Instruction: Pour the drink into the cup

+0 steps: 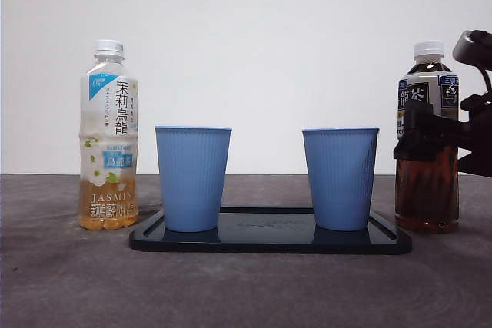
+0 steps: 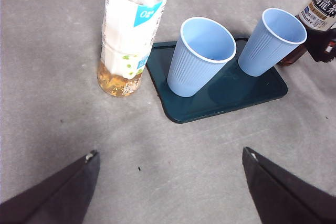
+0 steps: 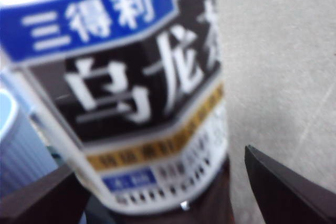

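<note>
The drink nearest a gripper is a dark tea bottle (image 1: 427, 190) with a white cap, standing upright right of the tray (image 1: 269, 240). My right gripper (image 1: 421, 134) is around its label, open; one jaw stands a little off the bottle (image 3: 147, 93) in the right wrist view. Two empty blue cups stand on the tray, one on the left (image 1: 192, 178) and one on the right (image 1: 340, 178). My left gripper (image 2: 169, 155) hovers open above the table, well away from the left cup (image 2: 202, 56), holding nothing.
A jasmine tea bottle (image 1: 108, 136) with a white label stands upright left of the tray, also seen in the left wrist view (image 2: 128, 30). Grey table surface (image 1: 246, 289) runs in front of the tray. A white wall lies behind.
</note>
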Action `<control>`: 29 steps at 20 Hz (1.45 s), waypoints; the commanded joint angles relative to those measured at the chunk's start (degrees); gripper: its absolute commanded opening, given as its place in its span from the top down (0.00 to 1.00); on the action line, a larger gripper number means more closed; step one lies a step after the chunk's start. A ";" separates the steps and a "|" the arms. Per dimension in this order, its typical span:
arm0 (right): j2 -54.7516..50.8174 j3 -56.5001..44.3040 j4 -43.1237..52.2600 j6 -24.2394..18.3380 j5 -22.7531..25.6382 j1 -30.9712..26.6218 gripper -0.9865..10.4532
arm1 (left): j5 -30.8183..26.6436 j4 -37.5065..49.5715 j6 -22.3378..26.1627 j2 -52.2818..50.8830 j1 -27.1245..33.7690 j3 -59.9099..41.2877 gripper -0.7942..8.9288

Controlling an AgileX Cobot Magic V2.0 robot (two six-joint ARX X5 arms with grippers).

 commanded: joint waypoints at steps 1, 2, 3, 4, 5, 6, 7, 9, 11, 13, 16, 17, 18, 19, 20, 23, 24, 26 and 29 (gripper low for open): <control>1.44 1.25 0.98 -1.07 0.24 0.04 0.65 | 0.28 0.50 0.09 0.15 -0.15 1.03 0.47; 1.33 1.27 1.18 -1.07 0.24 0.04 0.69 | 0.28 0.50 0.09 0.15 -0.15 1.03 0.47; 1.25 1.27 1.64 -1.09 0.22 0.04 0.73 | 0.28 0.52 0.09 0.15 -0.15 1.03 0.47; 0.90 1.27 1.66 -1.14 0.20 0.04 0.76 | 0.28 0.50 0.11 0.15 -0.15 1.03 0.47; 0.11 1.27 1.60 -1.42 -0.39 0.04 0.79 | 0.28 0.50 0.11 0.15 -0.15 1.03 0.47; -0.98 1.27 1.27 -1.79 -0.85 0.04 0.80 | 0.28 0.50 0.11 0.15 -0.15 1.03 0.47; -2.71 1.27 0.00 -1.92 -0.79 0.04 0.80 | 0.28 0.55 0.11 0.15 -0.15 1.03 0.47; -7.19 1.27 -4.81 -3.78 -0.52 0.02 0.80 | 0.28 0.59 0.13 0.15 -0.15 1.03 0.47; -12.96 1.38 -11.04 -5.25 -0.13 0.04 0.80 | 0.28 0.74 0.13 0.15 -0.15 1.03 0.47; -19.04 2.47 -19.04 -6.49 1.16 0.04 0.80 | 0.28 0.94 0.17 0.15 -0.15 1.03 0.47; -27.36 6.21 -33.40 -9.46 2.25 0.04 0.80 | 0.28 1.05 0.35 0.15 -0.15 1.03 0.47; -29.79 8.02 -38.34 -11.02 2.62 0.13 0.80 | 0.28 1.05 0.35 0.15 -0.15 1.03 0.47; -31.82 10.05 -42.88 -12.90 2.67 0.13 0.80 | 0.28 1.09 0.35 0.15 -0.15 1.03 0.47; -33.22 12.20 -47.08 -14.84 2.99 0.13 0.80 | 0.28 1.18 0.35 0.15 -0.15 1.03 0.47; -34.58 15.04 -52.24 -17.59 3.58 0.15 0.80 | 0.28 1.22 0.35 0.15 -0.15 1.03 0.47; -35.43 23.28 -67.01 -26.25 3.89 0.15 0.80 | 0.28 1.27 0.35 0.15 -0.15 1.03 0.47; -35.26 25.64 -71.43 -29.07 3.93 0.15 0.80 | 0.28 1.29 0.33 0.15 -0.15 1.03 0.47; -34.88 28.76 -77.44 -33.00 4.48 0.15 0.83 | 0.28 1.42 0.35 0.15 -0.15 1.03 0.47; -33.70 31.32 -83.82 -38.32 7.56 0.98 0.83 | 0.28 1.42 0.39 0.15 -0.59 1.03 0.47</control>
